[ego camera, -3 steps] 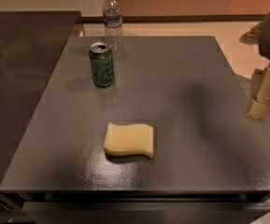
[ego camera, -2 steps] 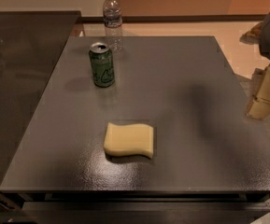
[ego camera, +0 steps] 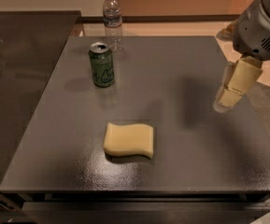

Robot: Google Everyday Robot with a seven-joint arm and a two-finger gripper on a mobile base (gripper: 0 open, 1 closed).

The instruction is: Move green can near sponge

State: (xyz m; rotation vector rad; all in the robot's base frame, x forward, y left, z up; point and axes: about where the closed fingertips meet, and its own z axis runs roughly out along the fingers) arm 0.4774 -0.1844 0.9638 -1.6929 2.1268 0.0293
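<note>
**Current step.** The approach has begun; no contact has been made. The gripper (ego camera: 225, 99) hangs above the right edge of the table (ego camera: 181, 59), pointing down and well apart from both task items. The claw is spread. It carries nothing.

**Position of task items.**
- The green can (ego camera: 102, 65) stands upright on the far left part of the table, just in front of a clear water bottle (ego camera: 112, 20).
- The sponge (ego camera: 129, 140) lies flat near the middle of the table, towards the near edge – nearer than the can and slightly to its right.
- Can and sponge are apart, with bare tabletop between them.

**Next move, as judged.** The gripper must travel left and far across the table to the can. It should close on the can body at mid-height and avoid the bottle behind it. The can then goes towards the near side and is set down upright beside the sponge – not on it.

**Limits of the view.**
- The arm (ego camera: 260, 24) is cut off by the top right corner; the base is out of view.
- The can's far side is hidden.
- The bottle's label is too indistinct to read.
</note>
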